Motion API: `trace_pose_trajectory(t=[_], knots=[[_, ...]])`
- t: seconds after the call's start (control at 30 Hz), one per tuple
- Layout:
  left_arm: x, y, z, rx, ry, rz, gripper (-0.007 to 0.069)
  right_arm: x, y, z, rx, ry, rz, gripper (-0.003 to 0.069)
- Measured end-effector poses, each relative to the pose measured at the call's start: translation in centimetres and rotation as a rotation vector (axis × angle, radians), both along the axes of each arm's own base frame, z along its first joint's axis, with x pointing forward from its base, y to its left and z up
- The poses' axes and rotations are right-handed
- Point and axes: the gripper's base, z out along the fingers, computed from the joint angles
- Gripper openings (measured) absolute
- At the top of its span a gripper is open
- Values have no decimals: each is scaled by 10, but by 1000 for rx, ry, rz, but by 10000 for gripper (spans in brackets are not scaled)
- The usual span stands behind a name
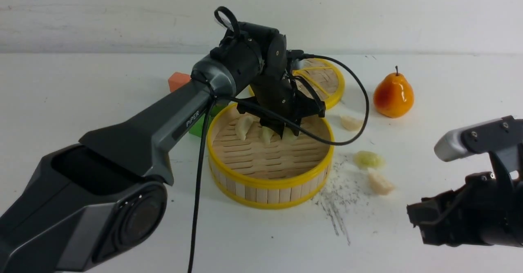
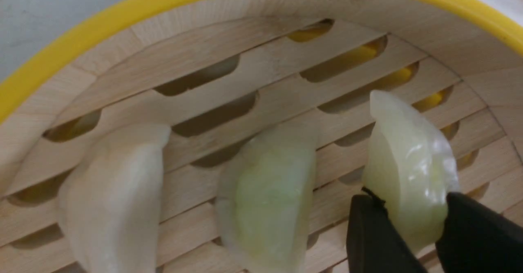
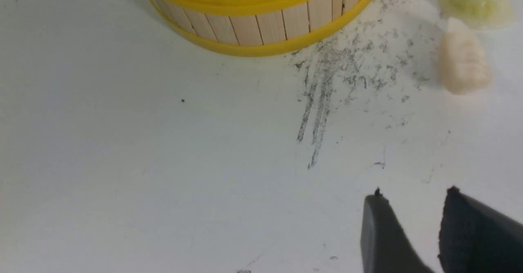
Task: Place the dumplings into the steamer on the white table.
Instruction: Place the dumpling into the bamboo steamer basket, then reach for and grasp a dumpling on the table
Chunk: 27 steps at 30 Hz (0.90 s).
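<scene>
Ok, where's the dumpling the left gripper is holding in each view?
Front: pale green dumpling under the left gripper, inside the steamer's far half.
Left wrist: the dumpling pinched between the two black fingers.
Right wrist: not in it.
Shared landmark: the steamer's yellow rim.

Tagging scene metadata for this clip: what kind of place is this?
Probably a lab tabletop rig, not a real kitchen: a bare, scuffed white table against a plain wall, with prop food, plastic-looking dumplings and a pear, and a bamboo steamer.
</scene>
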Motion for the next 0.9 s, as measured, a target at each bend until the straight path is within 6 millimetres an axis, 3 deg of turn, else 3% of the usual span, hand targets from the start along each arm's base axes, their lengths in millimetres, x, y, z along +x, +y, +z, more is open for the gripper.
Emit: trace_pose_trajectory(t=[0.23,0.3,0.4,0.43,0.47,0.5,0.53,0.6,0.63,0.7,0.8,0.9], knots=[[-2,0,6,-1,19,-4,351,0,0,0,5,2,-2,223],[-6,2,20,-5,9,-12,383,0,1,2,6,3,3,235],[-17,7,57,-17,-27,-51,395,1,5,12,10,42,43,260],[-25,10,78,-23,-41,-87,391,7,7,23,19,70,57,269],[-26,11,81,-24,-45,-92,391,6,7,22,20,84,57,270],[-41,18,119,-42,-106,-145,370,17,7,36,21,160,66,281],[-50,22,143,-56,-154,-161,355,25,6,42,16,189,65,286],[-70,36,189,-78,-256,-177,311,41,2,50,12,218,49,294],[-73,38,194,-79,-268,-178,300,45,1,52,10,222,42,297],[-101,58,244,-95,-386,-166,244,73,-7,54,15,234,-4,309],[-150,98,312,-86,-573,-105,138,107,-14,44,35,259,-50,321],[-199,136,350,-64,-674,-50,66,138,-16,19,11,271,-48,336]])
